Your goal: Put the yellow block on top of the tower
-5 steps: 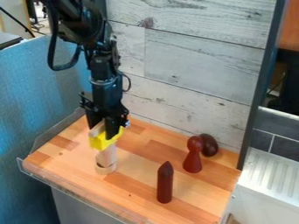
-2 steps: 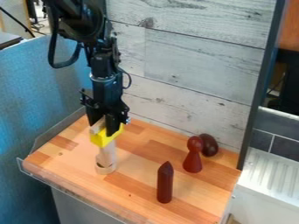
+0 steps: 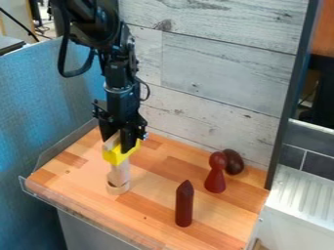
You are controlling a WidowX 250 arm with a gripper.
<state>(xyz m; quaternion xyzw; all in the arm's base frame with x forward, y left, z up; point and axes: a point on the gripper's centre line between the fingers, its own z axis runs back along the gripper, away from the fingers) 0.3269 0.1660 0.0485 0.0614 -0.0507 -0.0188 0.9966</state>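
The black gripper (image 3: 119, 147) hangs down over the left part of the wooden tabletop (image 3: 156, 171), with its arm coming in from the top edge of the view at the left. Its jaws are closed on the yellow block (image 3: 122, 155), one on either side, and a pale wooden piece (image 3: 112, 141) shows between them at the block's upper left. The yellow block is directly above the tower (image 3: 119, 174), its underside at the tower's upper end; whether it bears its weight there cannot be told. The tower is made of pale wood, with a narrow upright part over a wider, rounded base (image 3: 118, 189), and stands toward the tabletop's left end, in from the front edge. A dark red pointed cylinder (image 3: 184, 206) stands upright nearer the front edge, to the right of the tower. Farther back and to the right, a red round-headed peg (image 3: 215, 178) stands upright, and a dark brown egg-shaped piece (image 3: 233, 161) is just behind it, near the back edge and the right corner. Whitewashed planks (image 3: 221, 73) rise behind the tabletop, a clear rim (image 3: 72, 210) runs along its front edge, and a white ridged drainboard (image 3: 303, 195) lies beyond its right side.
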